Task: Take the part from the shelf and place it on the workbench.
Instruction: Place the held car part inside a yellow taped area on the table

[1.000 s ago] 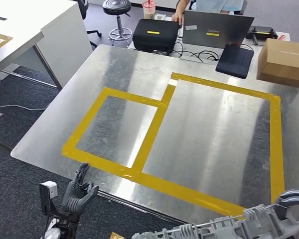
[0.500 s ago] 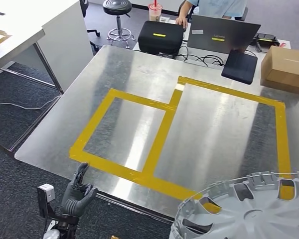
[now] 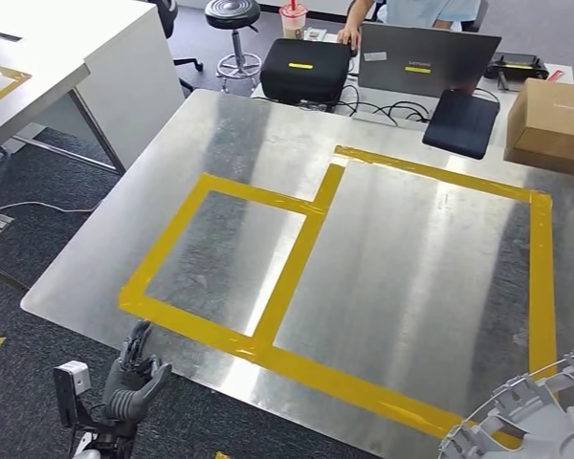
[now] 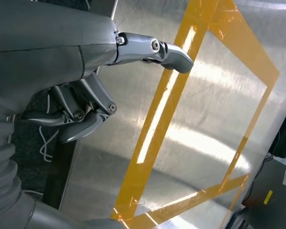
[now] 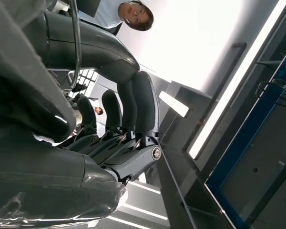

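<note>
- The wheel cover [image 3: 533, 416], a grey plastic part with slotted openings, is seen at the lower right corner of the head view, over the near right corner of the workbench [image 3: 414, 268]; whether it rests on the metal cannot be told.
- In the right wrist view, the right hand [image 5: 109, 138] is seen with its dark fingers [image 5: 143, 102] bent toward its thumb.
- The left hand [image 3: 131, 375] is seen at the lower left of the head view, below the workbench's near edge, holding nothing, with fingers loosely apart and partly bent.
- Yellow tape [image 3: 291, 268] is laid on the workbench as two adjoining rectangles.
- A laptop [image 3: 425, 59], a black case [image 3: 304, 69] and a cardboard box [image 3: 555, 115] are placed along the top of the head view.
</note>
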`<action>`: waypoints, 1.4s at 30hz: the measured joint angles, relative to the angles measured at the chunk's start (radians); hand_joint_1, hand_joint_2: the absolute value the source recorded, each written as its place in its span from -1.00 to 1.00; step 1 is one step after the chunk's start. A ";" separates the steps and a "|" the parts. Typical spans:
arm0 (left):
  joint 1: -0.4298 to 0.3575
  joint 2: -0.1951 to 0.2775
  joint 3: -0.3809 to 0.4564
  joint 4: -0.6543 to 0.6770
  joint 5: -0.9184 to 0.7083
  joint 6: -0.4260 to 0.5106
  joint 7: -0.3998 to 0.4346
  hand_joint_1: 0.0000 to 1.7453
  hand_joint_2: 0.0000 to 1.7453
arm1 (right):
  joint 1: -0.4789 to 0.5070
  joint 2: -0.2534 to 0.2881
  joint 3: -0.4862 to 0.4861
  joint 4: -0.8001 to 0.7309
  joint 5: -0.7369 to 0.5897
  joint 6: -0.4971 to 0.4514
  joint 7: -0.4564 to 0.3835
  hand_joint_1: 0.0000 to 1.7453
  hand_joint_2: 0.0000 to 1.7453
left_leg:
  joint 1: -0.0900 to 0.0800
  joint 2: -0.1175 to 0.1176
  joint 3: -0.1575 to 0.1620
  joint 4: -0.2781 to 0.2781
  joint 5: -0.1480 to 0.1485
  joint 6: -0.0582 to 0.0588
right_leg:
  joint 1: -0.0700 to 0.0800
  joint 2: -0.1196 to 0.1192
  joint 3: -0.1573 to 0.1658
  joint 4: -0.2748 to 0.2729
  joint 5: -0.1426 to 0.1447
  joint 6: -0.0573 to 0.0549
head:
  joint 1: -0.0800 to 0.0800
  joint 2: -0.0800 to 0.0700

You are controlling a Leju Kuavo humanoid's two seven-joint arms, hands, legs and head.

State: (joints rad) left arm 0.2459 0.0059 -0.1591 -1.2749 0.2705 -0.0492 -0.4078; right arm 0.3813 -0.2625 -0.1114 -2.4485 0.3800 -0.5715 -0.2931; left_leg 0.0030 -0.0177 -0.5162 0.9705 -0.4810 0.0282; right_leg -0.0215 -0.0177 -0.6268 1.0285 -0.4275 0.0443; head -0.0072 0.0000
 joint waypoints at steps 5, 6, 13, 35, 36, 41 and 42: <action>0.002 -0.001 0.008 -0.001 -0.001 -0.006 0.003 -1.00 1.00 | 0.040 0.002 -0.038 0.008 0.120 0.134 0.125 0.54 1.00 | 0.003 0.000 0.000 -0.020 0.009 -0.057 | 0.002 -0.002 -0.006 -0.006 0.006 -0.006 | 0.001 0.000; 0.004 -0.002 0.012 -0.004 -0.003 -0.011 0.008 -1.00 1.00 | 0.054 0.003 -0.058 0.011 0.148 0.184 0.161 0.54 1.00 | 0.004 0.001 0.001 -0.023 0.011 -0.061 | 0.002 -0.002 -0.006 -0.010 0.008 -0.007 | 0.000 0.000; 0.017 -0.018 0.052 -0.016 -0.042 -0.060 0.043 -1.00 1.00 | 0.131 0.059 -0.270 0.014 0.231 0.509 0.230 0.54 1.00 | 0.028 0.005 0.054 -0.063 0.006 -0.072 | 0.029 0.002 0.049 -0.069 0.009 -0.013 | 0.001 0.000; -0.022 -0.023 0.076 0.000 -0.087 -0.104 0.037 -1.00 1.00 | -0.223 0.002 -1.015 0.315 0.309 0.747 0.158 0.54 1.00 | 0.010 0.016 0.068 -0.068 0.010 -0.044 | 0.009 0.012 0.082 -0.094 0.029 0.015 | 0.002 0.000; -0.023 -0.023 0.078 0.000 -0.089 -0.101 0.039 -1.00 1.00 | -0.232 -0.012 -1.018 0.340 0.306 0.681 0.159 0.54 1.00 | 0.010 0.016 0.067 -0.068 0.009 -0.044 | 0.009 0.012 0.081 -0.094 0.028 0.015 | 0.001 0.000; -0.029 -0.023 0.079 0.000 -0.090 -0.095 0.046 -1.00 1.00 | -0.240 -0.043 -1.003 0.388 0.298 0.593 0.160 0.54 1.00 | 0.010 0.016 0.066 -0.069 0.009 -0.045 | 0.009 0.012 0.081 -0.093 0.028 0.015 | 0.002 0.000; -0.029 -0.023 0.079 0.000 -0.091 -0.094 0.047 -1.00 1.00 | -0.239 -0.046 -0.999 0.393 0.296 0.581 0.159 0.54 1.00 | 0.010 0.016 0.066 -0.069 0.009 -0.045 | 0.008 0.012 0.081 -0.093 0.028 0.015 | 0.002 0.000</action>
State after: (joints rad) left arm 0.2165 -0.0172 -0.0797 -1.2749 0.1797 -0.1430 -0.3606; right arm 0.1421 -0.3084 -1.1100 -2.0559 0.6755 0.0096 -0.1337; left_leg 0.0127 -0.0013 -0.4501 0.9020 -0.4721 -0.0166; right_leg -0.0131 -0.0061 -0.5458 0.9359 -0.3998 0.0592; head -0.0055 0.0000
